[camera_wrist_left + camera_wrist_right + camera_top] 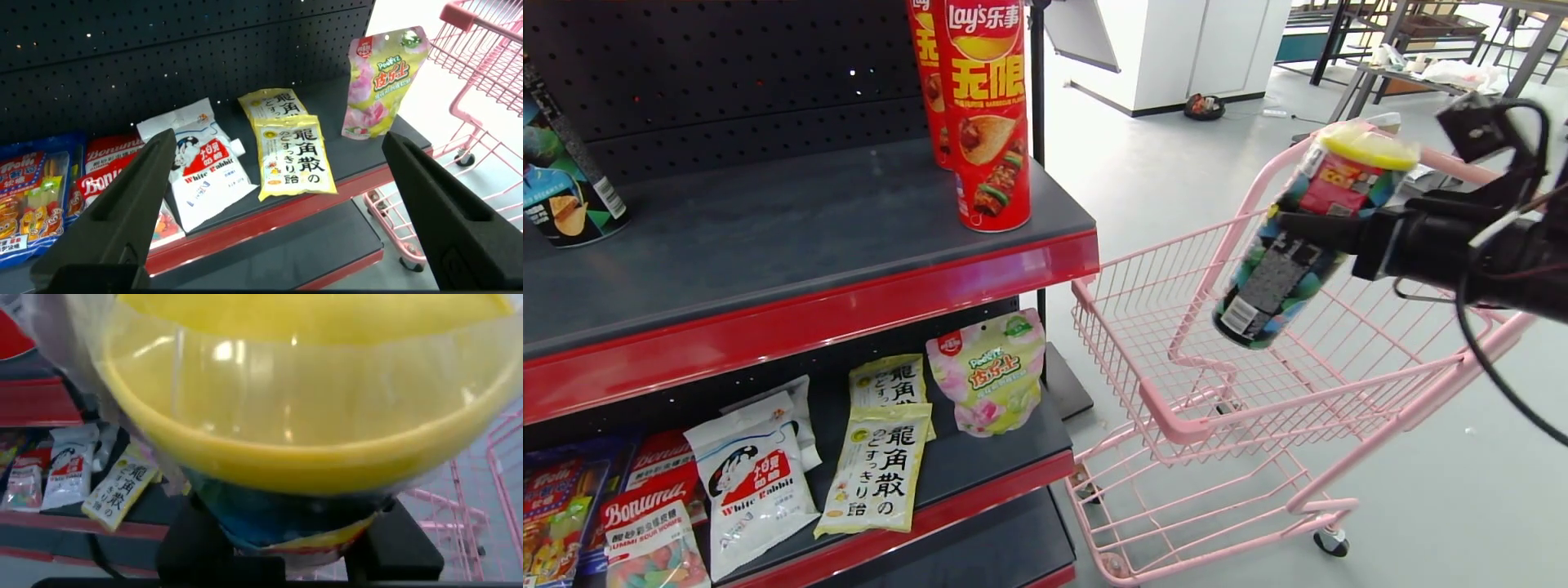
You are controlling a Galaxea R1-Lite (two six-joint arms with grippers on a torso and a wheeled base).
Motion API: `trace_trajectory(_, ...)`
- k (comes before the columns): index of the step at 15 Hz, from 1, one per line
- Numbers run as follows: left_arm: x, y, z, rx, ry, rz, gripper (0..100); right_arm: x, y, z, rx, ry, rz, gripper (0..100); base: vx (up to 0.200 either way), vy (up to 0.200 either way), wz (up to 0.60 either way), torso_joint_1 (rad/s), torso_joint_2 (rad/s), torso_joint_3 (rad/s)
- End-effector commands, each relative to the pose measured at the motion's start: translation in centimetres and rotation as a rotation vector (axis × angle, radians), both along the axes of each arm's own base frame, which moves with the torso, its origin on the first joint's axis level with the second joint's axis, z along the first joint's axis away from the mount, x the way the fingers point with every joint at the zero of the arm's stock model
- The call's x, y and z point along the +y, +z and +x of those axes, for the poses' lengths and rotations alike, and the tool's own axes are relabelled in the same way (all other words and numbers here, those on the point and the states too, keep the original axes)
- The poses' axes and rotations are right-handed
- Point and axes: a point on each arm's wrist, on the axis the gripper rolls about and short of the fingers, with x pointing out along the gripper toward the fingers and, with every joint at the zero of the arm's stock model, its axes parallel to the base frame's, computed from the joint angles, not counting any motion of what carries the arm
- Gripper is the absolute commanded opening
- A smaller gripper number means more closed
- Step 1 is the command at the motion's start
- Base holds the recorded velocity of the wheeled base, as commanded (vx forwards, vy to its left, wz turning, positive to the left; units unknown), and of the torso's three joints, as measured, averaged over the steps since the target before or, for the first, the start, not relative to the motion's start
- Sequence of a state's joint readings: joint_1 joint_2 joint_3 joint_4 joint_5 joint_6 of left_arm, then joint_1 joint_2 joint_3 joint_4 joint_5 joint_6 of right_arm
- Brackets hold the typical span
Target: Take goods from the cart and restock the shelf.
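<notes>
My right gripper (1303, 233) is shut on a tall snack can (1298, 237) with a yellow lid, holding it tilted in the air above the pink cart (1176, 408). The yellow lid (310, 384) of that can sits close in the right wrist view, with the black fingers (204, 543) clamped on the can's body behind it. My left gripper (274, 212) is open, its two black fingers (122, 208) spread wide in front of the lower shelf (359, 175). Two red chip cans (984, 114) stand at the right end of the upper shelf (809, 229).
A dark chip can (564, 180) stands at the upper shelf's left end, with bare grey board between it and the red cans. Candy bags lie on the lower shelf: a white one (756, 482), yellow ones (878, 465), a pink-green pouch (988, 371). The cart's basket holds nothing visible.
</notes>
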State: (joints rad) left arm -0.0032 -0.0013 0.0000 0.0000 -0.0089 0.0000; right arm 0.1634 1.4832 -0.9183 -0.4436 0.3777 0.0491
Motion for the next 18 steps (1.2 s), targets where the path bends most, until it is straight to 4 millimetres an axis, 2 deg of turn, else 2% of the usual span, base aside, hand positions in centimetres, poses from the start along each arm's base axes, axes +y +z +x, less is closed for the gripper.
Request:
trace_trajectory(1, 0.0, 0.0, 0.0, 0.001, -0.002, 0.000, 100, -2.3, 4.8, -12.5, -0.006, -0.083, -0.051, 0, 0.000, 0.000, 0.00, 0.000, 0.00, 0.000)
trace_trajectory(2, 0.0, 0.0, 0.0, 0.001, -0.002, -0.002, 100, -3.2, 4.2, -15.6, 0.049, -0.172, -0.104, 0, 0.000, 0.000, 0.00, 0.000, 0.00, 0.000)
trace_trajectory(3, 0.0, 0.0, 0.0, 0.003, -0.002, 0.000, 100, -3.6, 3.5, -17.6, 0.084, -0.223, -0.136, 0, 0.000, 0.000, 0.00, 0.000, 0.00, 0.000)
trace_trajectory(4, 0.0, 0.0, 0.0, 0.006, -0.003, 0.000, 100, -3.8, 2.2, -19.2, 0.100, -0.217, -0.140, 0, 0.000, 0.000, 0.00, 0.000, 0.00, 0.000)
trace_trajectory(5, 0.0, 0.0, 0.1, 0.012, -0.003, 0.002, 100, -4.1, -0.1, -21.0, 0.105, -0.224, -0.142, 0, 0.000, 0.000, 0.00, 0.000, 0.00, 0.000)
trace_trajectory(8, 0.0, 0.0, 0.1, 0.012, -0.005, 0.003, 100, -4.6, -3.5, -24.1, 0.083, -0.259, -0.148, 0, 0.000, 0.000, 0.00, 0.000, 0.00, 0.000)
trace_trajectory(12, 0.0, 0.0, 0.1, 0.010, -0.005, 0.003, 100, -4.7, -5.8, -24.8, 0.080, -0.248, -0.231, 0, 0.000, 0.000, 0.00, 0.000, 0.00, 0.000)
trace_trajectory(18, 0.0, 0.0, 0.1, 0.010, -0.005, 0.005, 100, -4.7, -6.2, -24.9, 0.086, -0.254, -0.234, 0, 0.000, 0.000, 0.00, 0.020, -0.09, -0.064)
